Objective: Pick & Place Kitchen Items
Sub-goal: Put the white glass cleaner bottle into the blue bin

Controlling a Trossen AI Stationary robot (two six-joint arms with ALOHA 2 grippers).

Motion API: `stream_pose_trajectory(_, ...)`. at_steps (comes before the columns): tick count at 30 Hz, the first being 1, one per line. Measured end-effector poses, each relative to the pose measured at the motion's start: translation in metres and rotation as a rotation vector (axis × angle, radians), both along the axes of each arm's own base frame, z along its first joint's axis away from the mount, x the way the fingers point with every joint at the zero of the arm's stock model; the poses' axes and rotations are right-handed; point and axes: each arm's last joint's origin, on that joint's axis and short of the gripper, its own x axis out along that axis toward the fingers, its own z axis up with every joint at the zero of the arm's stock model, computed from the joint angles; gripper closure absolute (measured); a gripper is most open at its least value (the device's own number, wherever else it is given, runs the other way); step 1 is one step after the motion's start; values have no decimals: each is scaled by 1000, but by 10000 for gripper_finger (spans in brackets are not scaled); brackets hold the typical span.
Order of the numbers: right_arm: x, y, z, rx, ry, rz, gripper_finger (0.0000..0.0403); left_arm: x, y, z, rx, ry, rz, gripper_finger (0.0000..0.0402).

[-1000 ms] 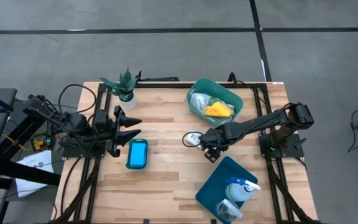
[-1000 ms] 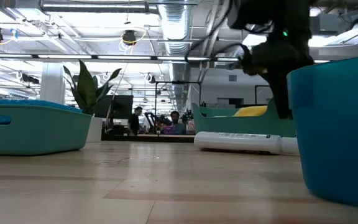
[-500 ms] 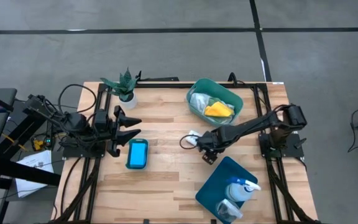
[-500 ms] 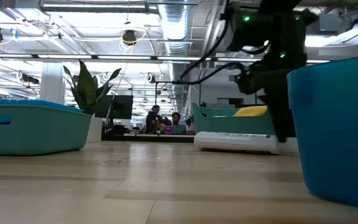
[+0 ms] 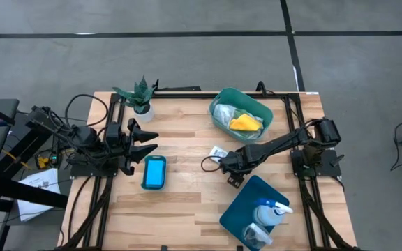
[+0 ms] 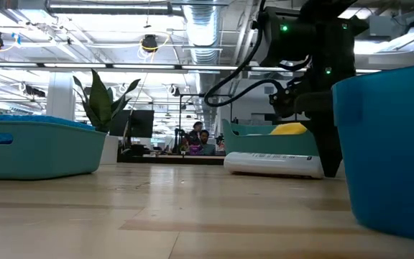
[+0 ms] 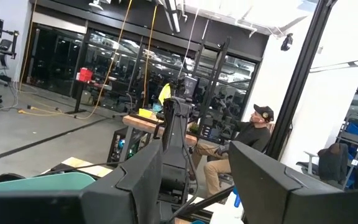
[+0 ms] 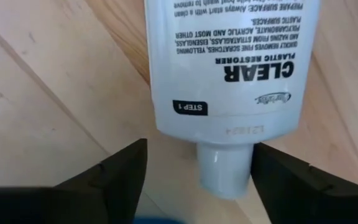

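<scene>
A small white bottle [image 5: 218, 151] lies on its side on the table's middle; it also shows in the low view [image 6: 275, 164]. My right gripper [image 8: 201, 155] is open and low over the table. Its fingers stand on either side of the bottle's cap end [image 8: 224, 171] without touching it. A blue rectangular sponge [image 5: 154, 172] lies left of centre. My left gripper [image 5: 145, 141] waits open and empty at the table's left, above the sponge's far side.
A teal tub [image 5: 260, 106] at the back holds a yellow cloth [image 5: 246, 124] and a pale crinkled thing. A blue tray [image 5: 243, 202] at the near right holds a pale-blue spray bottle [image 5: 271, 211]. A potted plant [image 5: 139, 96] stands at the back left.
My right gripper has gone down to the table and a little toward the near edge, and its open fingers have come around the white bottle's cap end. The bottle has stayed where it was.
</scene>
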Motion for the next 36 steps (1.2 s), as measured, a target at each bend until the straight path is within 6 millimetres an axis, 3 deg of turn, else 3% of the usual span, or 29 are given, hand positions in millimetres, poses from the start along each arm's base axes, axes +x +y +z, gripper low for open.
stream_pose_trajectory(14, 5, 0, 1, 16, -49, 8, 300, 0, 0, 0, -6, -1, -2, 220)
stream_pose_trajectory(21, 10, 8, 2, 32, -115, 26, 300, 0, 0, 0, -6, -1, -3, 220)
stream_pose_trajectory(26, 17, 19, 13, 32, -158, 51, 300, 0, 0, 0, -7, -1, -4, 220)
stream_pose_trajectory(31, 30, 34, 39, -43, -236, 80, 300, 0, 0, -2, -38, 10, -4, 220)
stream_pose_trajectory(36, 40, 44, 76, -232, -312, 98, 300, 1, 3, -9, -141, 70, 104, 220)
